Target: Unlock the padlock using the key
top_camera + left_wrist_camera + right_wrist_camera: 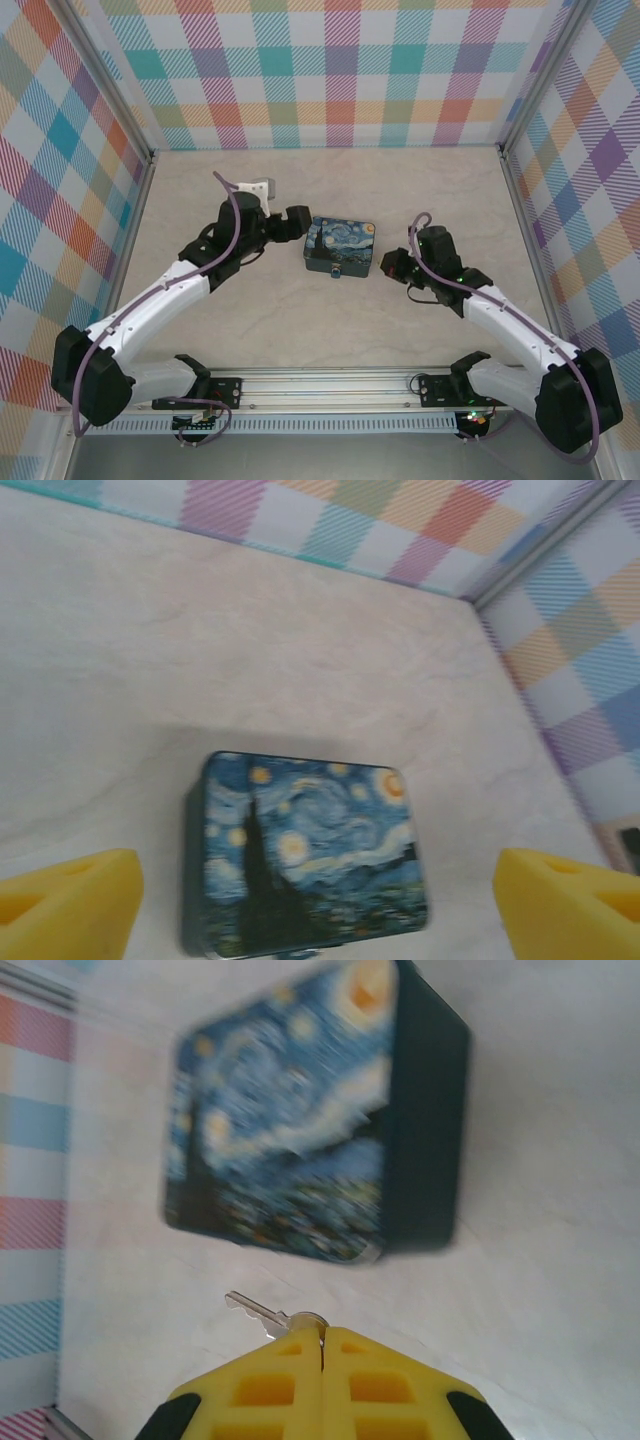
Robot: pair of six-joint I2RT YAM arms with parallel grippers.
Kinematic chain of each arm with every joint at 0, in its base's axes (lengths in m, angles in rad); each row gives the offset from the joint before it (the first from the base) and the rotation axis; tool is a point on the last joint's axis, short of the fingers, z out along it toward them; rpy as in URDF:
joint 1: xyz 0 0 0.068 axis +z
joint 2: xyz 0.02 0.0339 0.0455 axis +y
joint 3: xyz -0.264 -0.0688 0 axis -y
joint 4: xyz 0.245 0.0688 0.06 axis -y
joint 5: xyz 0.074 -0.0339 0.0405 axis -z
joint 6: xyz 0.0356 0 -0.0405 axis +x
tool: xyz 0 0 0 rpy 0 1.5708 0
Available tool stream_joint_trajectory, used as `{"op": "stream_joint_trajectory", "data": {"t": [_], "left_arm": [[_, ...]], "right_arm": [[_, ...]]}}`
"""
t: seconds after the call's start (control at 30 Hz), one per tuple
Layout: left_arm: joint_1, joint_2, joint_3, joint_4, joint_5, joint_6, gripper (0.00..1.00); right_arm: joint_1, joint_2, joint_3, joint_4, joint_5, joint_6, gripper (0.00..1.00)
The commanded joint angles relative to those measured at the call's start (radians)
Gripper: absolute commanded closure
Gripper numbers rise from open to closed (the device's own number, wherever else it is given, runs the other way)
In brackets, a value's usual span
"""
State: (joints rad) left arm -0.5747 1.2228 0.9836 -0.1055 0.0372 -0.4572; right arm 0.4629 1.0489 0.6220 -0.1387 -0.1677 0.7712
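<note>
Against the near wall of the tin, the padlock shows from above as a small teal speck touching the tin's edge; its shackle and keyhole are too small to make out. The tin is a shallow rectangular box with rounded corners, dark sides and a glossy lid painted in blue and yellow swirls. It lies flat on the pale, marble-veined counter.

To the right of the tin, the right end effector is clamped fully shut on the key. The bow is pinched between the yellow fingers, and the thin silvery blade sticks out bare towards the tin's near side, clear of the counter.

To the left of the tin, the left end effector stands wide open and holds nothing. In its wrist view the tin lies between and beyond its two blunt yellow tips, which do not touch it.

By my reading, the key is already in hand and the step now is steadying the tin or the lock for insertion. The next move probably calls for the left end effector to close around the tin or the padlock body. The right one must then line the blade up with a very small keyway. The smooth metal may slip, and the lock could swing away from a slightly skewed push.
</note>
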Motion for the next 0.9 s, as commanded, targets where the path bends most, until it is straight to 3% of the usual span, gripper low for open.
{"op": "stream_joint_trajectory", "data": {"t": [0.0, 0.17, 0.57, 0.87], "left_arm": [[-0.009, 0.047, 0.044, 0.108, 0.174, -0.081, 0.17], [-0.052, 0.118, 0.086, 0.158, 0.242, -0.113, 0.28], [-0.136, 0.225, 0.138, 0.228, 0.252, -0.150, 0.39], [-0.149, 0.258, 0.153, 0.242, 0.254, -0.156, 0.59]], "right_arm": [[0.010, -0.006, 0.055, 0.212, -0.021, 0.009, 1.00], [0.027, 0.025, 0.114, 0.289, -0.015, -0.018, 1.00], [0.097, 0.063, 0.159, 0.306, -0.013, -0.035, 1.00], [0.117, 0.064, 0.164, 0.296, -0.013, -0.036, 1.00]]}}
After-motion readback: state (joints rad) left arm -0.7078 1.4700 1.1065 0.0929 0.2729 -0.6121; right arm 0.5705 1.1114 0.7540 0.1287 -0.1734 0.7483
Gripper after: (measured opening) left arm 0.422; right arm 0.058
